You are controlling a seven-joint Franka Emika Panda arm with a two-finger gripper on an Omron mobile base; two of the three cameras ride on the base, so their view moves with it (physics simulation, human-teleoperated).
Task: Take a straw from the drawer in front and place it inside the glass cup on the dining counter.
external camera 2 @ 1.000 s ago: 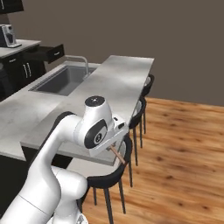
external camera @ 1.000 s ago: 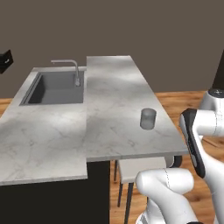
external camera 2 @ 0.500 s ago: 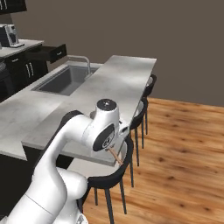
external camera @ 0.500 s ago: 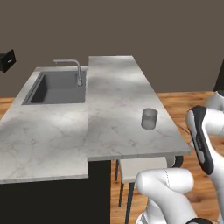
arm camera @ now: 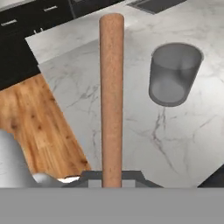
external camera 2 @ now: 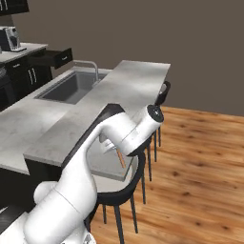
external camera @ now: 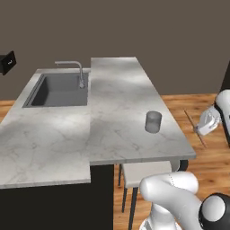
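The straw [arm camera: 111, 100] is in the jaws [external camera: 203, 130], which are closed on it near its middle; about half its length stands free on each side. In the left base view it is a thin tan line slanting across the hand, off the right edge of the counter [external camera: 112, 130] and over the wood floor [external camera: 211, 157], beside the cup [external camera: 153, 121] but apart from it. It looks stiff and very light, so weight is no worry. The trouble is likely to be its thinness and smooth round shaft, which could pivot or slide between the pads if it knocks the rim. Held near the middle it leaves about half its length to lower into the cup, which suits the job, though the far tip will swing widely with any small tilt of the hand. The cup reads as light and easy to tip, standing near the counter's right edge. The hand view gives what the others lack: the cup's open mouth [arm camera: 176, 56], with the straw lined up just to one side of it, not yet over it. The left base view shows the hand's place against the counter edge and the cup's footing. The right base view has the arm [external camera 2: 119, 133] across the cup, with a short tan piece of straw [external camera 2: 120, 159] below the hand, and shows stools [external camera 2: 121, 188] under the overhang and, far back, a black drawer [external camera 2: 53, 57] standing open.
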